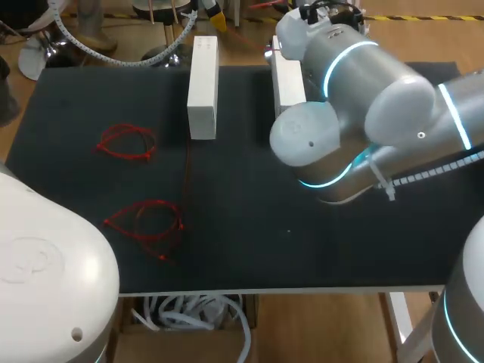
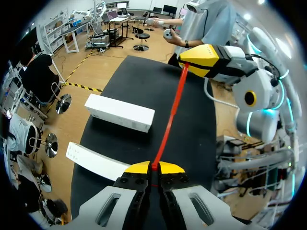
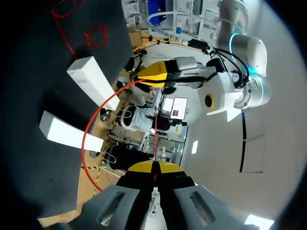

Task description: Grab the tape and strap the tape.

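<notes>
Overhead, two red loops (image 1: 127,142) lie on our black table (image 1: 302,249) near white blocks (image 1: 203,87). Our left gripper (image 2: 154,167) clenches the red tape (image 2: 170,120), stretched above the table to our right gripper (image 2: 204,61). The right wrist view shows that gripper pinching it too.

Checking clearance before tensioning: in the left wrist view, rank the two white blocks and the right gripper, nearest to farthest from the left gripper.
1. White block at the table's edge, just beside the left gripper.
2. Second white block, farther ahead, same side.
3. Right gripper, at the red tape's far end.
</notes>
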{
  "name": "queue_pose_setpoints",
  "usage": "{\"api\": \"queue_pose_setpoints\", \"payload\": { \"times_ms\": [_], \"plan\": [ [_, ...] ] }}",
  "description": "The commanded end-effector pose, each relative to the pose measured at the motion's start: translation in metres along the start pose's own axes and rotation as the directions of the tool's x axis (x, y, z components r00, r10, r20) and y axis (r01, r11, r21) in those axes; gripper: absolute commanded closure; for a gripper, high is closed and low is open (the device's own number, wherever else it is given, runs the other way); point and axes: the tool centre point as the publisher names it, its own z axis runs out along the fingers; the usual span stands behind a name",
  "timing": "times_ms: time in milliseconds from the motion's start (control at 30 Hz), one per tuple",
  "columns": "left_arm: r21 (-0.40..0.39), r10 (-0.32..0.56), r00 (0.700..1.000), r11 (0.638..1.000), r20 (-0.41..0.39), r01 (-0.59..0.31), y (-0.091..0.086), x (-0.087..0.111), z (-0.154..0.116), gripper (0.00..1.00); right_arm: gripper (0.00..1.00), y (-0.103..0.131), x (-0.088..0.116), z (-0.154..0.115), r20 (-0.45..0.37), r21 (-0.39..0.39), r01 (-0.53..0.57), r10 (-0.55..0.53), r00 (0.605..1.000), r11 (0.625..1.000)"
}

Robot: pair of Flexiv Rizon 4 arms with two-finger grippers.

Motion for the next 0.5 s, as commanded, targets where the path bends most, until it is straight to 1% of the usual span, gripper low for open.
{"api": "queue_pose_setpoints", "payload": {
  "times_ms": [33,67,100,133,200,233,300,400,433,467,500],
  "plan": [
    [-0.003,-0.001,1.0,1.0,-0.001,0.001,-0.001,0.0,0.0,1.0,1.0,-0.001,-0.004,-0.001,-0.113,-0.08,0.037,-0.046,0.993,0.996],
    [-0.003,-0.001,1.0,1.0,-0.001,0.001,-0.001,0.0,0.0,1.0,1.0,0.002,-0.003,0.002,-0.124,-0.081,0.047,-0.057,0.991,0.996],
    [-0.003,-0.001,1.0,1.0,-0.001,0.001,-0.001,0.0,0.0,1.0,1.0,0.005,-0.003,0.005,-0.115,-0.072,0.059,-0.067,0.991,0.996],
    [-0.003,-0.001,1.0,1.0,-0.001,0.001,-0.001,0.0,0.0,1.0,1.0,0.009,-0.003,0.008,-0.144,-0.071,0.055,-0.065,0.987,0.996],
    [-0.003,-0.001,1.0,1.0,-0.001,0.001,-0.001,0.0,0.0,1.0,1.0,0.015,-0.006,0.013,-0.142,-0.072,0.058,-0.067,0.988,0.996],
    [-0.003,-0.001,1.0,1.0,-0.001,0.001,-0.001,0.0,0.0,1.0,1.0,0.018,-0.007,0.015,-0.158,-0.072,0.056,-0.067,0.985,0.996],
    [-0.003,-0.001,1.0,1.0,-0.001,0.001,-0.001,0.0,0.0,1.0,1.0,0.023,-0.011,0.018,-0.143,-0.071,0.057,-0.067,0.987,0.996],
    [-0.003,-0.001,1.0,1.0,-0.001,0.001,-0.001,0.0,0.0,1.0,1.0,0.027,-0.015,0.02,-0.143,-0.077,0.049,-0.059,0.988,0.996],
    [-0.003,-0.001,1.0,1.0,-0.001,0.001,-0.001,0.0,0.0,1.0,1.0,0.027,-0.016,0.021,-0.153,-0.073,0.07,-0.08,0.985,0.995],
    [-0.003,-0.001,1.0,1.0,-0.001,0.001,-0.001,0.0,0.0,1.0,1.0,0.027,-0.015,0.022,-0.125,-0.047,0.082,-0.088,0.988,0.995],
    [-0.003,-0.001,1.0,1.0,-0.001,0.001,-0.001,0.0,0.0,1.0,1.0,0.025,-0.017,0.022,-0.134,-0.059,0.06,-0.067,0.989,0.997]
  ]
}}
